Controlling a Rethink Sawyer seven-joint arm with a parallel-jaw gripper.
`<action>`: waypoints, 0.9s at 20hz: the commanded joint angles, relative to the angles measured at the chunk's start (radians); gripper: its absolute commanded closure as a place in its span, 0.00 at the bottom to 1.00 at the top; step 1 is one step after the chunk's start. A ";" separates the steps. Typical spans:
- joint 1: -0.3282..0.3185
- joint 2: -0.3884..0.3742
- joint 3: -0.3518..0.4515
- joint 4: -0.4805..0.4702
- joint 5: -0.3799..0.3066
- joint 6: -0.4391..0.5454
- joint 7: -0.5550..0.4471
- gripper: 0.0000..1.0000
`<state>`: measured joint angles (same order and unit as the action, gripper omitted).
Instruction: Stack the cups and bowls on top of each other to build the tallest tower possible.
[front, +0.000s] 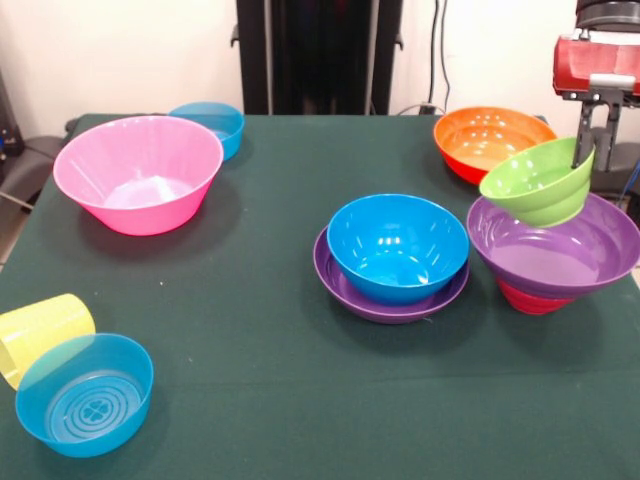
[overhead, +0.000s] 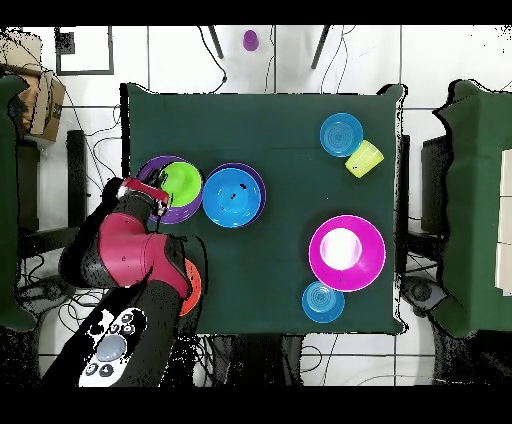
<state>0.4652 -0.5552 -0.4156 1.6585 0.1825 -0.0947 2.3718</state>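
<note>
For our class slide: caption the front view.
Gripper holds tilted green bowl over purple bowl stacked on red bowl.

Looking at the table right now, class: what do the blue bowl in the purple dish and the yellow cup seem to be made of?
The blue bowl looks like hard glossy plastic: bright highlights streak its inside. The yellow cup, lying on its side, seems thinner translucent plastic with a ribbed, duller wall. Both are guesses from look alone.
</note>
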 joint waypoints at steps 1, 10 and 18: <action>-0.004 0.005 0.113 -0.022 0.021 0.125 0.094 1.00; -0.002 0.002 0.109 -0.025 0.021 0.141 0.087 0.00; -0.001 0.004 0.107 -0.022 0.028 0.147 0.094 0.00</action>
<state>0.4659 -0.5560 -0.4156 1.6584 0.1854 -0.0949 2.3718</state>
